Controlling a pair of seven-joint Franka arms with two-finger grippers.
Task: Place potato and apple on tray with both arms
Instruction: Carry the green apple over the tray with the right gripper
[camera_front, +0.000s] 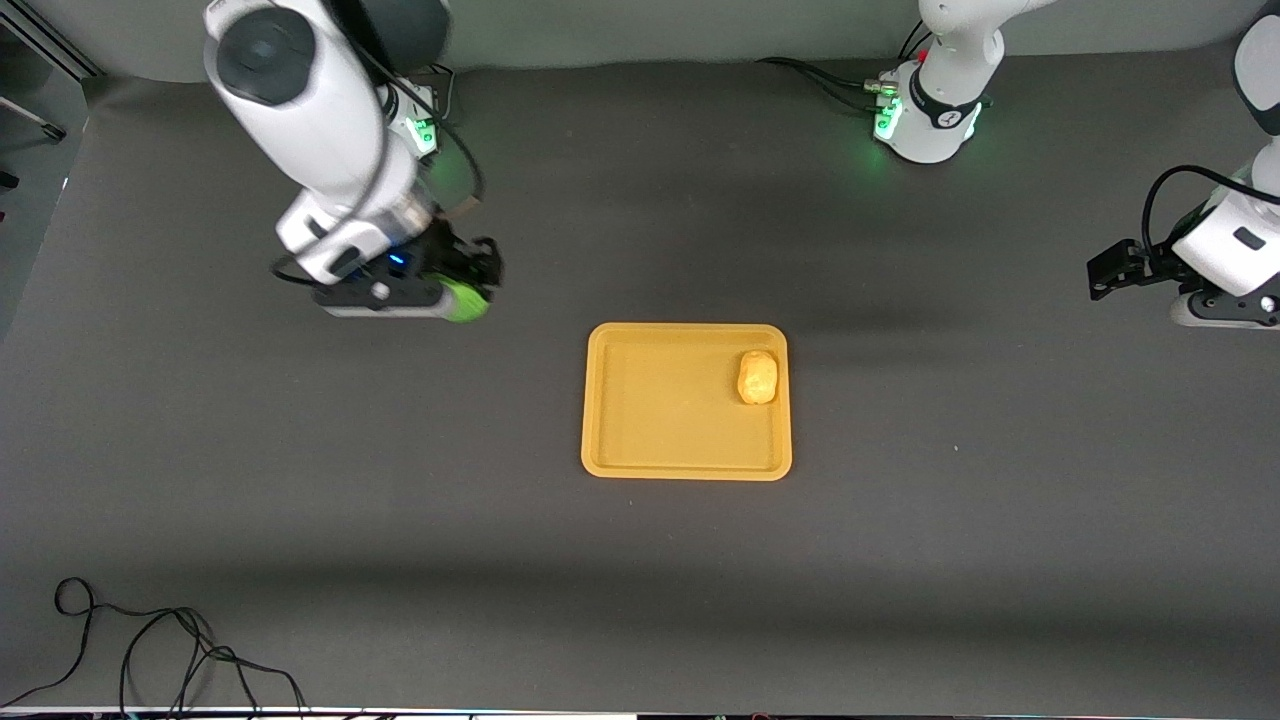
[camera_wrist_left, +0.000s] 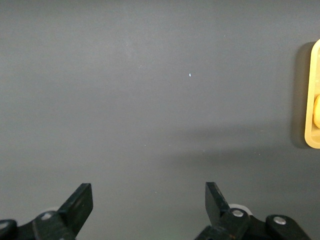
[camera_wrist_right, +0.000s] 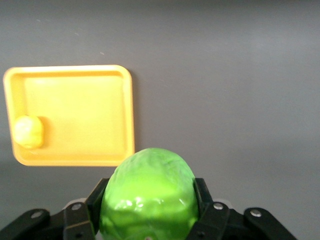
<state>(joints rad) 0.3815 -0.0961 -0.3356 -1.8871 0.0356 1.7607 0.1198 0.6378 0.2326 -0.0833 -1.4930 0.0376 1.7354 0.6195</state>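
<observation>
Right hand (camera_front: 470, 290) pinches my apple (camera_front: 463, 300) over the bench's right-arm end, left hand (camera_front: 1105, 278) spread, waiting; a careless drop could roll it off the tray (camera_front: 660, 462).

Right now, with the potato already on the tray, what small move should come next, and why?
Probably carry the right gripper toward the tray until the apple is over its bare part. The jaws are shut on the apple above the table, the potato already lies in the tray, and the left gripper waits open.
</observation>
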